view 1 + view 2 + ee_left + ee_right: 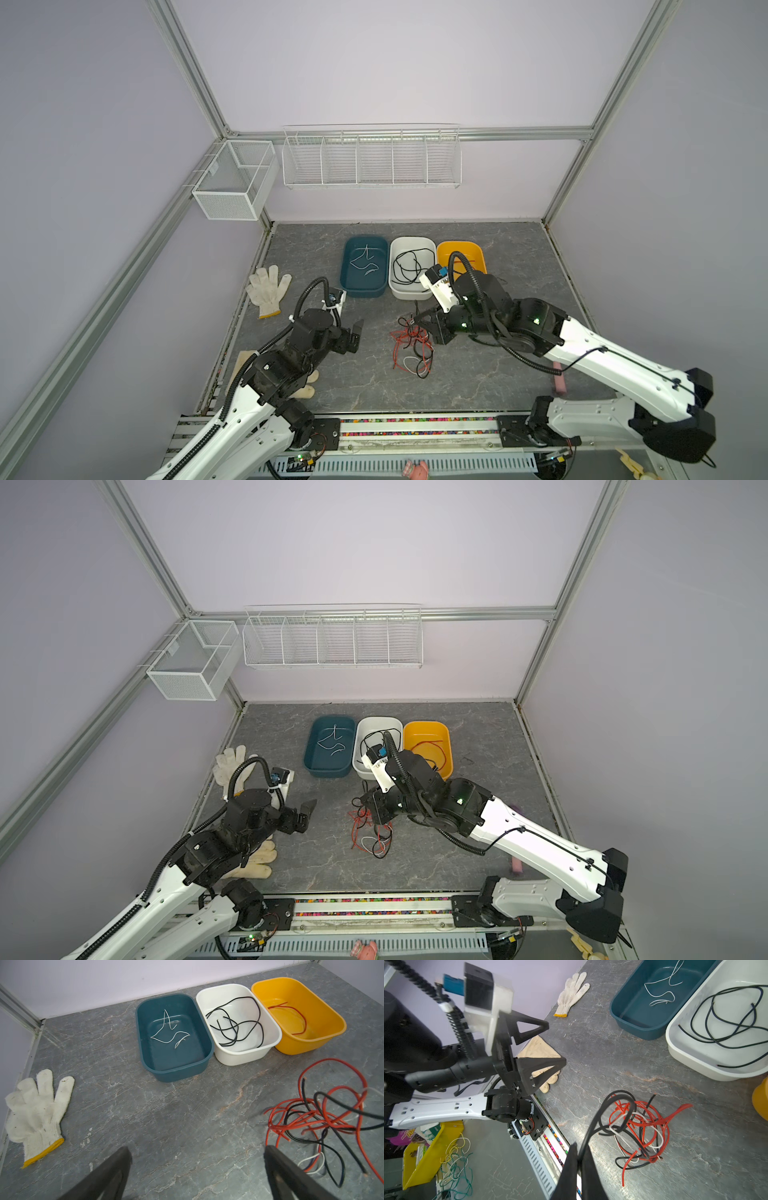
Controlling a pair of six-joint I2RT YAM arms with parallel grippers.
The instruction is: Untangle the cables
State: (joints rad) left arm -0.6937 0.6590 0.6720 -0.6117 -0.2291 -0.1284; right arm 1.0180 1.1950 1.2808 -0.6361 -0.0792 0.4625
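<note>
We found the right claw (pixel 580 1147) clenched on a thin black cable (pixel 592 1126). The strand ran from between its fingers into the heap of thin red-orange, black and white cables (pixel 643 1124) lying tangled on the grey marbled counter (pixel 166 1115), in front of three plastic tubs. The left claw (pixel 197 1149) was released, wide apart and empty. It hovered just beside the heap and touched nothing.

Our main worry was the pull. The held black cable passed through several red loops, and a white strand crossed it. We judged that a straight lift would likely raise or drag the whole heap, or draw the knot tighter instead of freeing one strand. With the left claw pinning nothing down, the rest had nothing to hold it back.

The strand was also string-thin and pinched close to the fingertips, so we thought a sharp tug could let it slip out.

Sorting was at risk too. The deep teal tub (pixel 145 1059) held white strands, the white tub (pixel 239 1057) black ones, and the yellow-orange tub (pixel 301 1047) a red one. If a red loop came along with the black cable, it could end up in the wrong tub.
</note>
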